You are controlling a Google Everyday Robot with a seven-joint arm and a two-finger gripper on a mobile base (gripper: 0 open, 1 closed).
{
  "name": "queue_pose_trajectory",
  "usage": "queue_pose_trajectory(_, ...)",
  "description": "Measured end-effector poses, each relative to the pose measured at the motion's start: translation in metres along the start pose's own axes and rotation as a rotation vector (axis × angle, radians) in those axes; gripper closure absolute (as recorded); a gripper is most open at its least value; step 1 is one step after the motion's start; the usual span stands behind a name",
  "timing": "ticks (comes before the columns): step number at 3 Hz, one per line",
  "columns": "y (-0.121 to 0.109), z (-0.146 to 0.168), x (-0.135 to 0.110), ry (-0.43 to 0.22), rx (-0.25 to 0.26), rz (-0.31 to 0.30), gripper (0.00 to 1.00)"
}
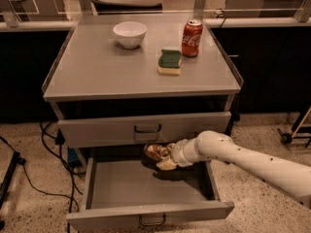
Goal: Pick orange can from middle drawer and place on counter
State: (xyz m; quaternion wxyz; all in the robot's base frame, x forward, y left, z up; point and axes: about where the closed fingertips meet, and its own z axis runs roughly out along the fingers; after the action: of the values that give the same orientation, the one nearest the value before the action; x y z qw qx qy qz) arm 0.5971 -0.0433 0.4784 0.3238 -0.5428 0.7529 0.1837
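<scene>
orange can (pixel 154 152) is gripped by closed tool (pixel 165 159) | both are held over rear of middle drawer (pixel 121 188)

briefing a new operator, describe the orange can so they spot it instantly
On the grey metal cabinet, the lower drawer stands open. Over its back, the robot's gripper holds a small shiny golden-orange can, the only can down there; the red cola can stands on the counter above.
</scene>
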Motion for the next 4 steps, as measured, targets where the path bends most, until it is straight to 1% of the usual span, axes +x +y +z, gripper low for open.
queue_pose_trajectory(1, 0.01, -0.009, 0.005, 0.014, -0.053, -0.08, 1.0)
queue_pose_trajectory(2, 0.018, -0.026, 0.021, 0.061, -0.114, -0.128, 1.0)
queue_pose_trajectory(3, 0.023, -0.051, 0.039, 0.131, -0.173, -0.173, 1.0)
queue_pose_trajectory(4, 0.025, -0.098, 0.037, 0.175, -0.242, -0.273, 1.0)
